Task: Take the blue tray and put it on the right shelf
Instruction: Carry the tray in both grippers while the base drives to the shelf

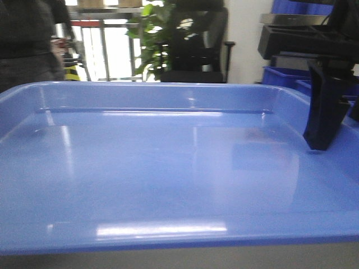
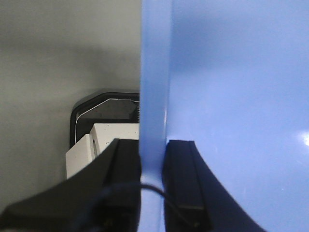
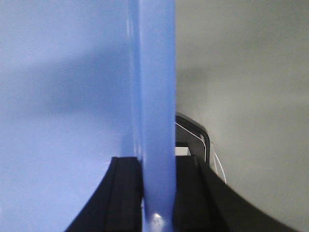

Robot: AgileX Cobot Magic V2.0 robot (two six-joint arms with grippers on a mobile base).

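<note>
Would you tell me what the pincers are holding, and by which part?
Both hold the blue tray by its rim: left pincer on one side edge, right pincer on the other.

- One blue tray (image 1: 168, 168), glossy light periwinkle plastic, rectangular, shallow, with rounded corners; it fills the front view from 3 through 9 o'clock.
- Two black grippers: left gripper (image 2: 153, 147) and right gripper (image 3: 157, 163), one per wrist view, each at 6 o'clock.
- Four black fingers (image 2: 181, 174), two per gripper, one on either side of the tray's rim.
- At least two deep dark-blue plastic bins (image 1: 282, 76), at 2 o'clock in the front view; any further ones cannot be counted.
- One black office chair (image 1: 193, 45), 12 o'clock.
- One green leafy plant (image 1: 148, 39), 11 o'clock.
- One person in dark clothing (image 1: 28, 45), 10 o'clock, partly cut off.
</note>
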